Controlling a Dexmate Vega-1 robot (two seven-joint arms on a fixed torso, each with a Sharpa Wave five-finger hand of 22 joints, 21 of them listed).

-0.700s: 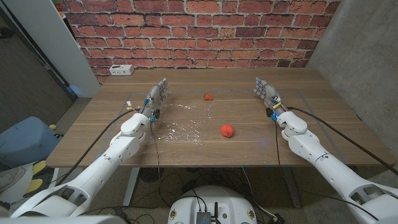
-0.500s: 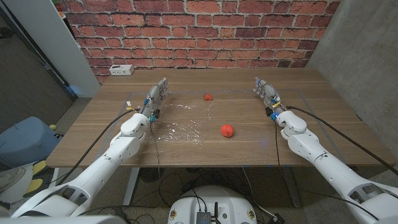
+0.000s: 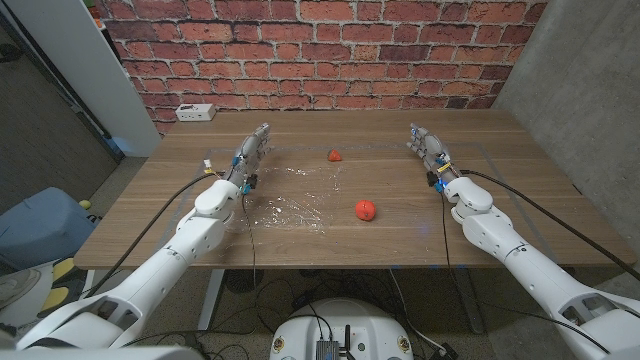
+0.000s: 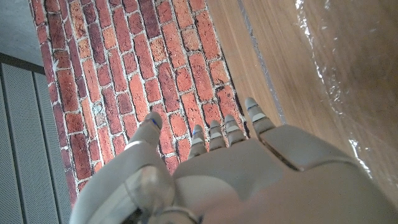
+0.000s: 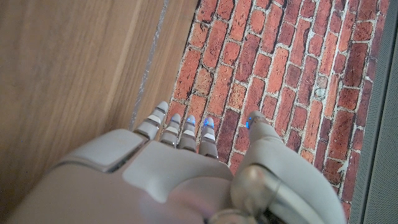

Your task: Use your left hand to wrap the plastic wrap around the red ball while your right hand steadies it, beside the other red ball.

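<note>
A sheet of clear plastic wrap (image 3: 293,200) lies spread on the wooden table (image 3: 400,235) left of centre; its crinkled edge (image 4: 348,74) shows in the left wrist view. A red ball (image 3: 366,209) sits on the table just right of the wrap. A smaller red ball (image 3: 335,155) lies farther back. My left hand (image 3: 250,153) is at the wrap's far left corner, fingers straight and apart, holding nothing. My right hand (image 3: 428,146) is out to the right, well away from both balls, fingers extended and empty. Both wrist views show the palms of my hands (image 4: 249,168) (image 5: 168,168) with nothing in them.
A white power strip (image 3: 194,112) lies at the table's back left corner. A red brick wall (image 3: 330,45) stands behind the table. A blue bin (image 3: 40,225) sits on the floor to the left.
</note>
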